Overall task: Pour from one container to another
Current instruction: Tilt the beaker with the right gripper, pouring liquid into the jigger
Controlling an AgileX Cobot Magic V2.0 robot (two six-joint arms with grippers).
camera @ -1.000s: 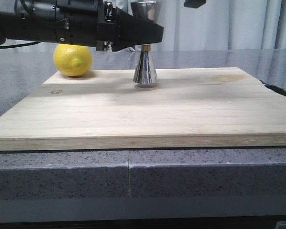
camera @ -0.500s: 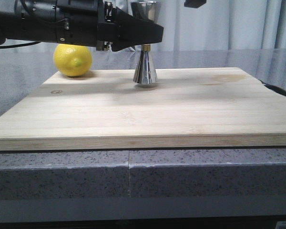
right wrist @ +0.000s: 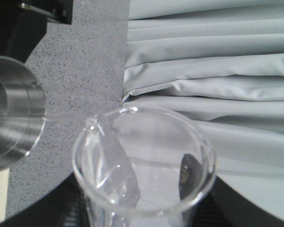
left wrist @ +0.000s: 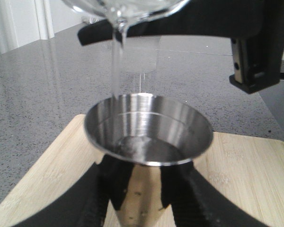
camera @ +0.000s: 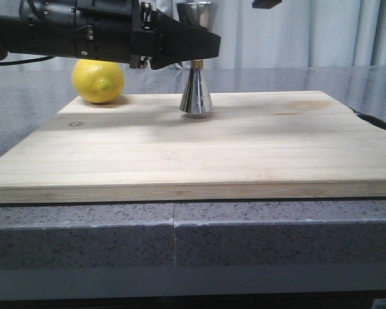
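The steel jigger stands on the wooden board, and my left gripper is shut on its gold-banded waist. In the left wrist view the black fingers clamp the jigger below its upper cup, which holds some clear liquid. The glass beaker is tilted above it, and a thin stream falls from its lip into the cup. My right gripper is shut on the beaker, with the jigger beside its lip. Only a corner of the right gripper shows in the front view.
A yellow lemon sits at the board's far left corner, behind my left arm. The board lies on a grey speckled counter. A black cable lies at the board's right edge. Grey curtains hang behind.
The corner of the right gripper at the top of the front view has shifted slightly right and up. Nothing else has visibly moved.
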